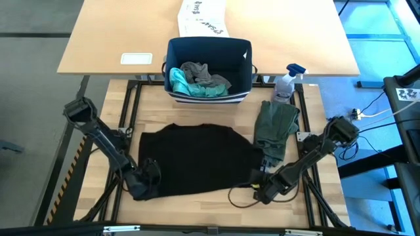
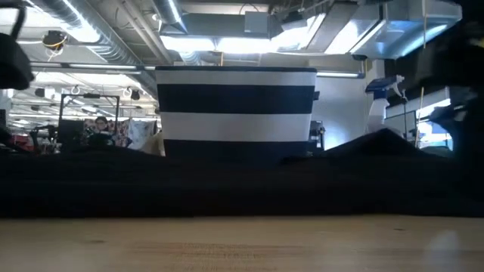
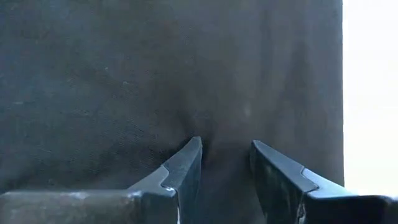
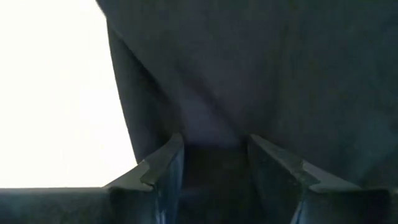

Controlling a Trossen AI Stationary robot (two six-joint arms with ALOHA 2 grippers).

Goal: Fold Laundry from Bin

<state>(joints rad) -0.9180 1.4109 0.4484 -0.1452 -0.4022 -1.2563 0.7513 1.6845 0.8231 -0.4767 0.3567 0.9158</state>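
Note:
The laundry's large black T-shirt (image 1: 197,160) lies spread flat on the wooden table (image 1: 315,164). My left gripper (image 1: 146,185) is at its near left corner and my right gripper (image 1: 262,188) at its near right corner, each part open with cloth between its fingers. An olive-green piece (image 1: 275,126) lies folded to the right of the shirt. The navy bin (image 1: 209,69) stands at the far edge, with a teal piece (image 1: 180,82) and a grey piece (image 1: 200,72) inside. In the low view the black cloth (image 2: 227,181) stretches across in front of the striped bin (image 2: 236,113). My left gripper (image 3: 227,144) has black cloth (image 3: 225,124) between its two fingers, near the shirt's near left corner. It comes slanting down from the near left. The cloth puckers toward the fingertips and otherwise lies on the table; how many layers, I cannot tell. My right gripper (image 4: 214,140) has a fold of black cloth (image 4: 214,121) between its two fingers, near the shirt's near right corner. It comes slanting down from the near right. Close beside it the shirt's edge (image 4: 121,93) runs over the table.
A spray bottle (image 1: 287,82) stands right of the bin. A white printed box (image 1: 202,16) and a white card (image 1: 136,58) lie on the lighter table behind. A dark cable (image 1: 239,198) curls beside my right gripper. Bare wood shows along the near edge.

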